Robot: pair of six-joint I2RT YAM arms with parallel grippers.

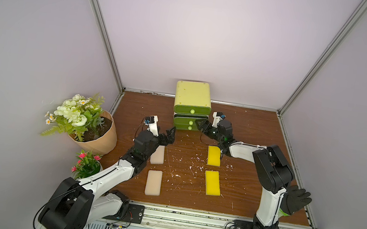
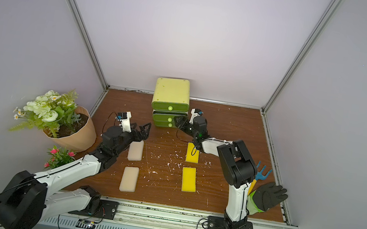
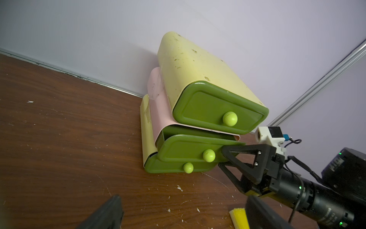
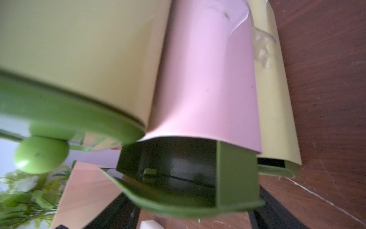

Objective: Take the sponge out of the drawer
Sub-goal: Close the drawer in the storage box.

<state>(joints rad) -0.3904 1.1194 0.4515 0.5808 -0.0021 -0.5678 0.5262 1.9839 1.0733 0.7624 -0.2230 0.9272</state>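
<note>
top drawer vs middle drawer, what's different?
The top drawer sits shut in a pale yellow shell; the middle drawer is pulled partly out of a pink shell. The right gripper is at the middle drawer's front edge, not the top drawer's. Both have dark green fronts with light green round knobs.

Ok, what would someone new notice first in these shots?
The green drawer stack against the back wall, with the right gripper open at its slightly pulled-out middle drawer. In front lie two yellow sponges on the robot's right and two pale sponges on its left. A big flowerpot stands far left.
</note>
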